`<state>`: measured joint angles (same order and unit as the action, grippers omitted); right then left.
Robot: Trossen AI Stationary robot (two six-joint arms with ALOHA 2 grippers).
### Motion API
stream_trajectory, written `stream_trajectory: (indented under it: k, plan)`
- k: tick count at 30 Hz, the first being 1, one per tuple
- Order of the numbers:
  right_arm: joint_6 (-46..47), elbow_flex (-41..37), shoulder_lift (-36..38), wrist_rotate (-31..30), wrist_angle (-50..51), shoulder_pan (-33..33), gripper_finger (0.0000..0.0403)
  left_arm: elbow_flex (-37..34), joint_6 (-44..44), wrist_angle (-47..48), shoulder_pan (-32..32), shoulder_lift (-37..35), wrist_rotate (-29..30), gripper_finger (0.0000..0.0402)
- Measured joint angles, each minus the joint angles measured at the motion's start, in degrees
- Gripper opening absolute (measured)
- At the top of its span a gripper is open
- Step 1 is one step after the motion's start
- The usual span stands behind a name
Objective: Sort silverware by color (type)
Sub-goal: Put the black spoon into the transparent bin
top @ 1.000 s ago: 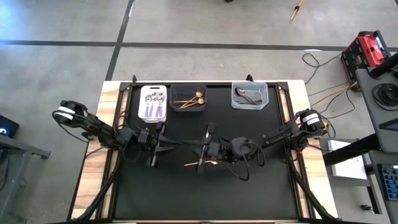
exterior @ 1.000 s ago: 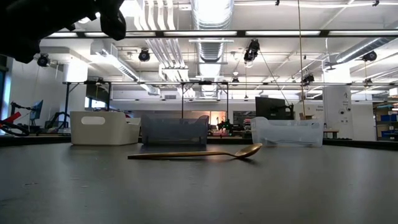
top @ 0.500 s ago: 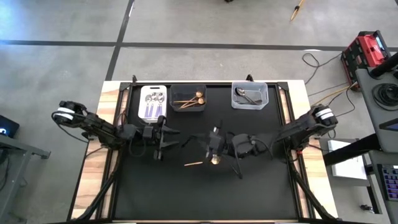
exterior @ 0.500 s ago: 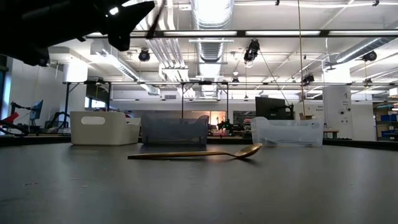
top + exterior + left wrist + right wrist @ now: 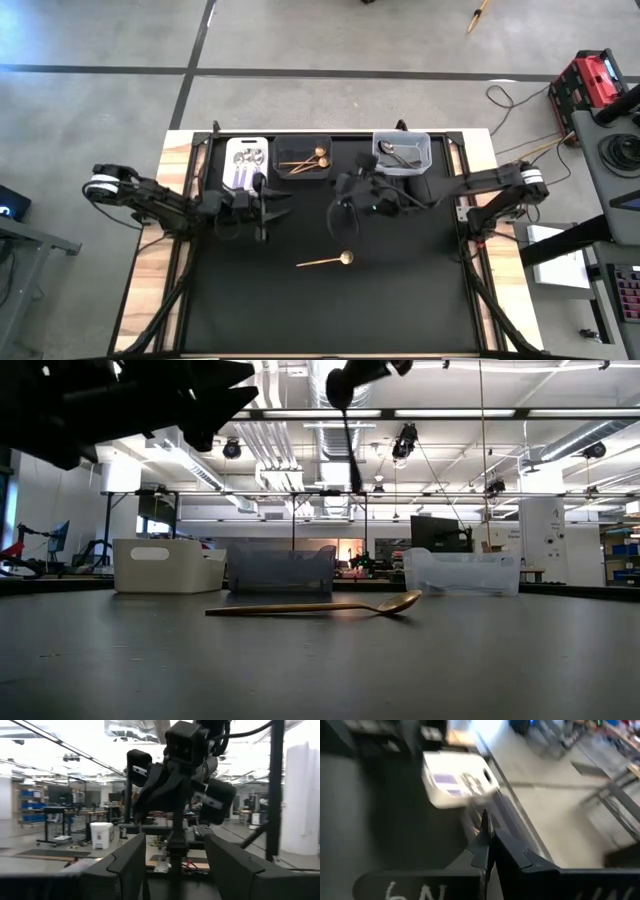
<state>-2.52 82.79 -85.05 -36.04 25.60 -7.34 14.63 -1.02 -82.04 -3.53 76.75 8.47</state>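
Note:
A gold spoon [image 5: 325, 261] lies flat on the black mat [image 5: 250, 300], mid-table; the low view shows the spoon [image 5: 320, 606] too. My right gripper [image 5: 347, 197] hangs above it toward the far edge, shut on a slim dark utensil [image 5: 352, 445]. My left gripper [image 5: 264, 205] stands open in the air near the white bin [image 5: 247, 163], nothing between its fingers [image 5: 127, 865]. The white bin holds lilac-handled pieces, the dark bin [image 5: 303, 157] gold spoons, and the clear bin [image 5: 401, 153] dark utensils. My right gripper pinches the dark utensil by its upper end [image 5: 344, 392] between its two shut fingers [image 5: 510, 852], reaching in from the table's right. A short tip [image 5: 484, 820] sticks out past the fingertips. The utensil hangs below the fingers, nearly upright and clear of the table.
The three bins stand in a row along the mat's far edge. Both arms reach in toward the middle, their grippers a short way apart. Open mat lies on the near side of the gold spoon.
My right gripper has gone from high above the gold spoon toward the far edge, tipping as it went; the dark utensil now hangs below it. My left gripper has swung toward the far edge. The gold spoon has stayed put.

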Motion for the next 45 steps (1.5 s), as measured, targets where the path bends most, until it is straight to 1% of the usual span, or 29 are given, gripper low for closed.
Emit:
stream_trajectory:
  k: [4,8,11,15,19,22,25,28,32,35,38,42,45]
  plan:
    - [-0.73,3.29,-0.27,1.40,9.83,5.10,0.0012,0.84,0.00,0.20,2.44,0.00,-0.04,0.0187]
    - [-4.54,4.78,0.09,7.16,15.23,11.78,0.0012,2.74,-0.38,2.46,4.95,0.00,-1.34,0.0187]
    - [-8.35,5.84,0.19,13.01,17.02,17.81,0.0012,5.11,-0.44,5.66,7.40,0.00,-3.60,0.0187]
    - [-15.50,6.20,0.06,20.56,18.42,25.85,0.0012,8.98,-0.88,12.25,10.76,0.00,-4.72,0.0187]
    - [-24.13,6.69,0.06,22.44,20.76,32.88,0.0012,12.49,-2.86,18.38,14.11,0.00,-5.15,0.0187]
    - [-27.06,6.74,0.06,24.52,22.28,38.22,0.0012,14.89,-3.43,22.58,17.08,0.00,-8.73,0.0187]
    - [-29.48,6.74,-0.08,29.08,24.09,43.32,0.0012,17.32,-4.03,27.56,20.27,0.00,-13.11,0.0186]
    - [-33.37,6.63,-0.42,31.65,25.75,47.39,0.0012,19.23,-4.55,31.14,23.09,0.00,-15.17,0.0179]
    - [-36.91,6.41,-1.35,31.73,28.22,50.76,0.0012,19.93,-4.72,32.61,25.88,0.00,-16.30,0.0165]
    - [-37.57,6.39,-2.89,32.07,31.22,52.32,0.0012,19.74,-4.61,32.69,26.82,0.00,-17.03,0.0155]
    - [-37.62,6.33,-4.99,32.98,33.12,53.11,0.0012,19.26,-4.55,33.03,27.05,0.00,-17.03,0.0149]
    - [-39.08,6.31,-7.63,34.80,33.07,53.52,0.0012,18.47,-4.45,33.00,27.04,0.00,-17.05,0.0145]
    - [-39.51,6.28,-9.49,34.76,33.07,53.52,0.0012,17.76,-4.09,32.96,27.04,0.00,-17.03,0.0145]
